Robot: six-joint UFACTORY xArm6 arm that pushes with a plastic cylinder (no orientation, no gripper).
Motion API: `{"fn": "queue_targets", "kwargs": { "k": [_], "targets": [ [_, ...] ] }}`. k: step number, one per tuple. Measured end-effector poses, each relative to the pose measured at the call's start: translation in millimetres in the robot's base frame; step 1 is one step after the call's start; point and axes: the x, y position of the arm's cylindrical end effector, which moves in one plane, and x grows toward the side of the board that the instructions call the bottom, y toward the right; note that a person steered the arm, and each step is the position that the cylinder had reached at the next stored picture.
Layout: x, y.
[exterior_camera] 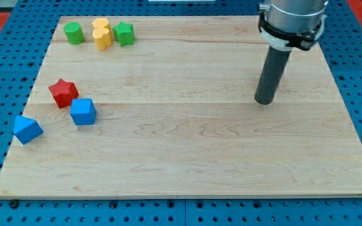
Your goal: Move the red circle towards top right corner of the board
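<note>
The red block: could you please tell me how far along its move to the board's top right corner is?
Done: nothing yet. The only red block, which looks star-shaped rather than round, sits near the view's left edge beside a blue cube. In hand: my tip stands on the board's right half, far from every block and touching none. Left: reaching the red block and the whole push.

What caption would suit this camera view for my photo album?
My tip rests on the wooden board, far right of the red star and blue blocks.
</note>
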Motion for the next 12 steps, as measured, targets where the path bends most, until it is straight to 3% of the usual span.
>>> {"fn": "queue_targets", "kwargs": {
  "k": [1, 2, 3, 4, 5, 6, 7, 8, 9, 10, 11, 12],
  "targets": [
    [-54, 4],
    [-79, 22],
    [-27, 42],
    [-55, 64],
    [-131, 44],
    [-127, 65],
    [-78, 31],
    [-131, 19],
    [-146, 56],
    [-109, 16],
    [-148, -39],
    [-162, -5]
  ]
}}
